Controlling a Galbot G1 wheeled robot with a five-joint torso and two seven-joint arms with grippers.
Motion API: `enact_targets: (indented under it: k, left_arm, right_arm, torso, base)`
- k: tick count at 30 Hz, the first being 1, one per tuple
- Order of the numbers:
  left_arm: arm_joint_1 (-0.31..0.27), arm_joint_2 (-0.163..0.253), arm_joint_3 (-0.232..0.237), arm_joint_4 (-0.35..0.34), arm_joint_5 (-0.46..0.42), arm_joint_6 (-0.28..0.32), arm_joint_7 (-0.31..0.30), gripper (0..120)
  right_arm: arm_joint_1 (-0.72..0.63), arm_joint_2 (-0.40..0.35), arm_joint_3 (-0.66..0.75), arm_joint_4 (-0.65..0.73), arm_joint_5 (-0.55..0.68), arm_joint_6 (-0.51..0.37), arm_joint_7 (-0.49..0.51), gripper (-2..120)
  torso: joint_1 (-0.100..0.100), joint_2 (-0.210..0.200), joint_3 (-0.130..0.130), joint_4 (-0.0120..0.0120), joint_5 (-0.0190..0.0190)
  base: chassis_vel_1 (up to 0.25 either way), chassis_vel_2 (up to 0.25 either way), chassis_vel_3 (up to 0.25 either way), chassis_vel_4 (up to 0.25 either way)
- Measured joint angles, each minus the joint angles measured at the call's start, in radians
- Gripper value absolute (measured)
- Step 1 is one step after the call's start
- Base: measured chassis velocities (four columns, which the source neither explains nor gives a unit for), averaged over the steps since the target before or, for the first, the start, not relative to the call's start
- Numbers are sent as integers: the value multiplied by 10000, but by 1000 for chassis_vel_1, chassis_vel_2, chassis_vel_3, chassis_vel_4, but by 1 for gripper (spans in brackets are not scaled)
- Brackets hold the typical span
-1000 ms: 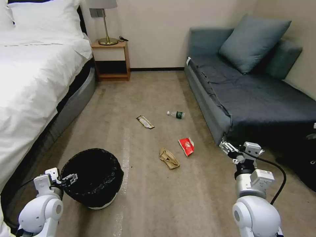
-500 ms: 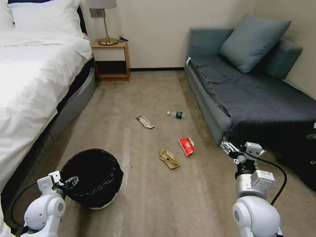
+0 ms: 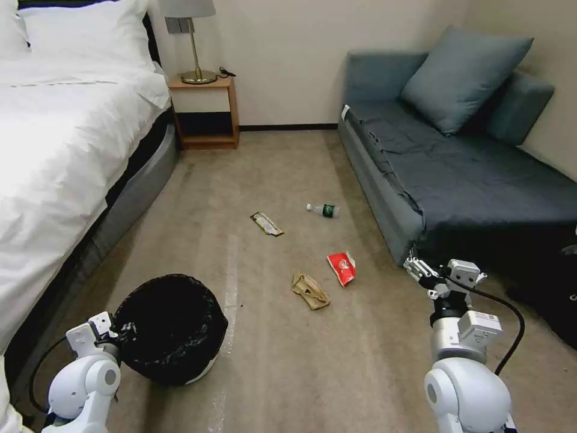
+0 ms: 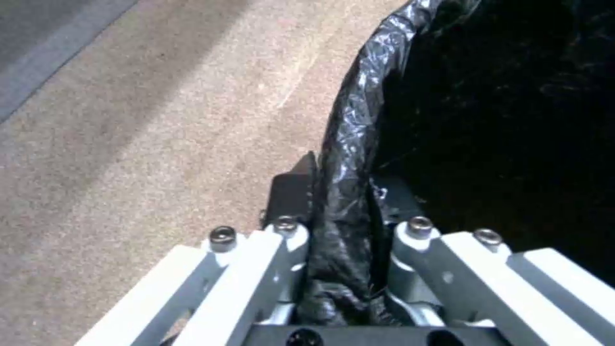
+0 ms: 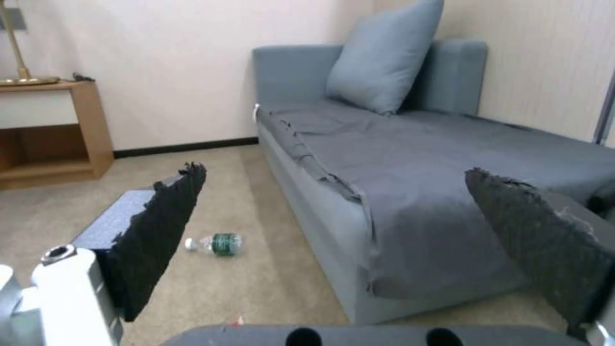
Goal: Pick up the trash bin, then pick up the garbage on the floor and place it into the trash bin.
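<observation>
Head view puts the bin [image 3: 171, 328] on the carpet beside the bed [image 3: 60, 150], tipped a little so its white base shows on the side away from the bed. The left pincer [image 3: 117, 337] is at the bin's left rim; in the left wrist view its two fingers [image 4: 288, 192] pinch the bag-covered rim [image 4: 349, 158] between them, one outside, one inside. To lift well, I judge the grip should sit deep enough to hold the hard wall and not just loose plastic, and the rise should be slow and level so the bin does not swing or slip from the one-sided hold.

Beyond the bin, toward the sofa [image 3: 457, 180], lie the paper bag [image 3: 309, 290] and red wrapper [image 3: 341, 267], close together; farther off are the long wrapper [image 3: 266, 224] and the bottle [image 3: 323, 210], the last near the sofa's front. The right pincer [image 3: 421, 272] hangs spread wide just beside the sofa's corner, holding nothing.

Whether the bin's base is fully clear of the carpet is hard to tell. Its inside is black and unreadable, and the inner finger is mostly lost against the bag.
</observation>
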Motion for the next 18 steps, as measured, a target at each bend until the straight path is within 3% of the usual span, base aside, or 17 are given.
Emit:
enact_targets:
  k: [4, 18]
  left_arm:
    - [60, 16, -32, -115, -165, 10, 8, 5]
    - [87, -48, -423, -562, -1085, 170, -181, 4]
  right_arm:
    - [-17, -3, 15, 23, -10, 14, 5, 100]
    - [-95, -78, -7, 246, 315, 39, 60, 100]
  torso:
    - [0, -1, 1, 0, -7]
    - [1, -6, 6, -8, -27]
  base:
    - [0, 0, 0, 0]
    - [0, 0, 0, 0]
